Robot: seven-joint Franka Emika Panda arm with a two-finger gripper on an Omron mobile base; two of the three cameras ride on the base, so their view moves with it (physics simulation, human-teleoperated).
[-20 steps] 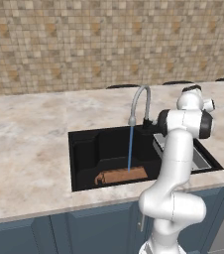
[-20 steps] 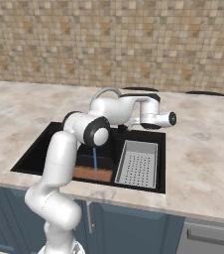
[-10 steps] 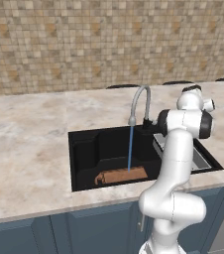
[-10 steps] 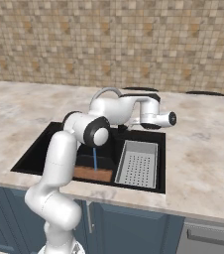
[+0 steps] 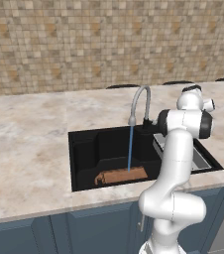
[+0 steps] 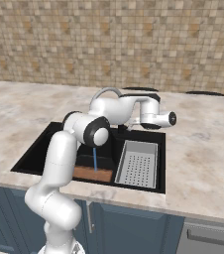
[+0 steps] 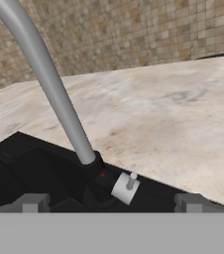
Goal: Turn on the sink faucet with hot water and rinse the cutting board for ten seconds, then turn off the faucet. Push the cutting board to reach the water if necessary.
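Note:
The grey gooseneck sink faucet arches over the black sink. From its spout a thin blue stream of water falls onto the brown cutting board, which lies flat along the basin's front wall. In the hand view my gripper is open. Its two fingertips stand wide apart on either side of the faucet's dark base and the small white handle lever. Nothing is held. From the right, the water lands on the board behind my arm.
A grey perforated tray sits in the right part of the sink. Marble counter surrounds the basin, and a tiled wall rises behind it. My white arm reaches over the sink's right side.

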